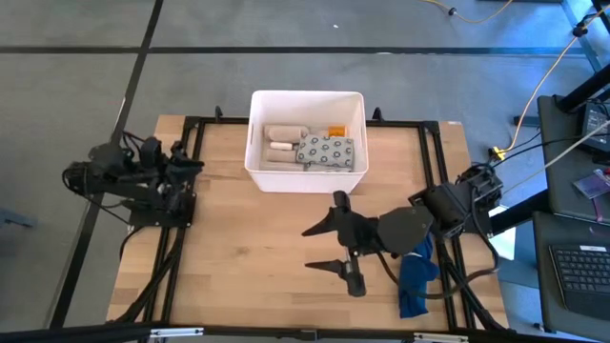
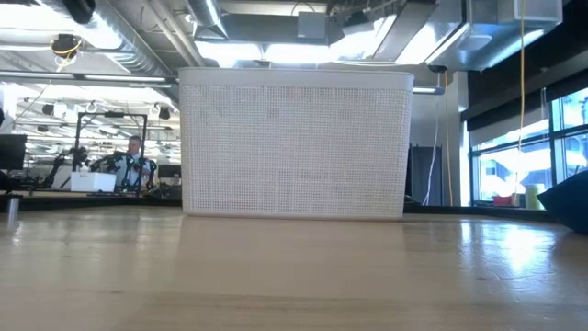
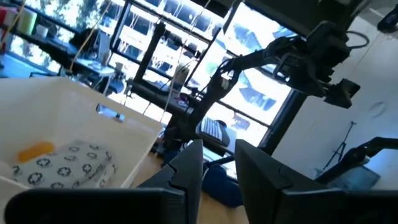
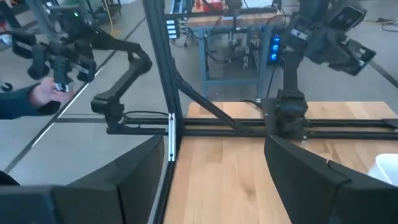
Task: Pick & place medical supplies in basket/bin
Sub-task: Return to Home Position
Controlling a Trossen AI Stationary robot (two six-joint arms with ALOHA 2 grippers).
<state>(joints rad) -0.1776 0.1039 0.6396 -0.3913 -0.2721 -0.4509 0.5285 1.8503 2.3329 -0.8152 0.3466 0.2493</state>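
From above I see the bin [image 1: 307, 96] at the bench's [image 1: 248, 276] far edge, holding rolls [image 1: 282, 140], a ring-patterned packet [image 1: 326, 152] and an orange bottle [image 1: 335, 131]. My right end effector [image 1: 307, 248] hangs mid-bench, and the left end effector [image 1: 195, 168] is at the left edge.
Low: the bin's wall faces me.
Left wrist: fingers [image 3: 186, 168] narrowly parted, empty.
Right wrist: fingers [image 4: 124, 174] wide apart, empty.

1 bin [image 1: 305, 95], 2 rolls [image 1: 283, 132], 1 pkt [image 1: 326, 151], 1 btl [image 1: 335, 131], 1 cloth [image 1: 416, 276]
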